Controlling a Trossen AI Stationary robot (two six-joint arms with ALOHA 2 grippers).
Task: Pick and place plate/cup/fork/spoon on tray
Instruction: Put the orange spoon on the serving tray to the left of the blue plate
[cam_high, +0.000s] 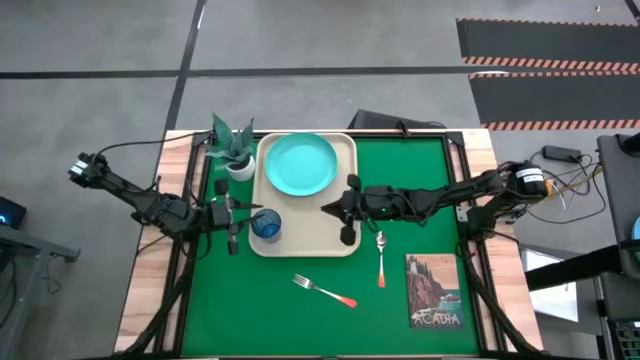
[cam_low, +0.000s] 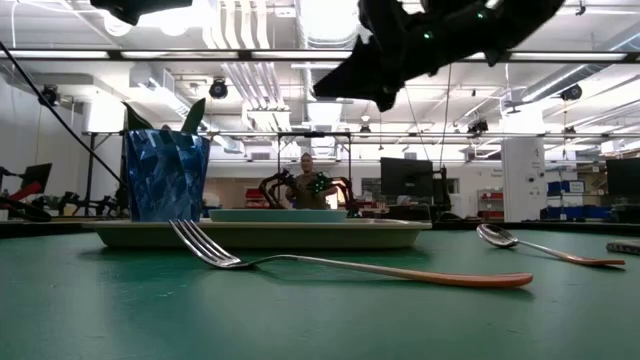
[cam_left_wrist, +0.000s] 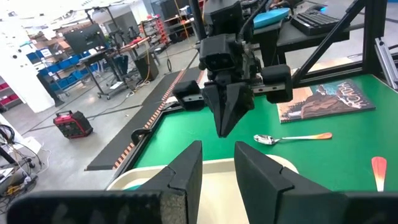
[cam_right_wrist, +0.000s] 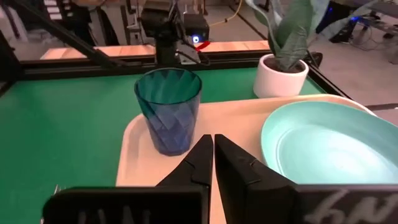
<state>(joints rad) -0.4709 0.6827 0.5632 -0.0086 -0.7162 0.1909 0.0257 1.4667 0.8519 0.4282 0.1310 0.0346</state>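
Note:
The teal plate (cam_high: 300, 163) lies on the far half of the beige tray (cam_high: 345, 150). The dark-blue cup (cam_high: 266, 224) stands upright on the tray's near left corner, also in the right wrist view (cam_right_wrist: 168, 109). The fork (cam_high: 325, 290) and the spoon (cam_high: 381, 255) lie flat on the green mat, near and right of the tray. My left gripper (cam_high: 248, 212) is open and empty just left of the cup. My right gripper (cam_high: 327, 209) is shut and empty above the tray's right part, and its closed tips show in its wrist view (cam_right_wrist: 213, 138).
A white pot with a green plant (cam_high: 235, 148) stands at the tray's far left corner. A picture book (cam_high: 435, 290) lies on the mat at the near right. Bare mat (cam_high: 250, 310) spreads near the tray and around the fork.

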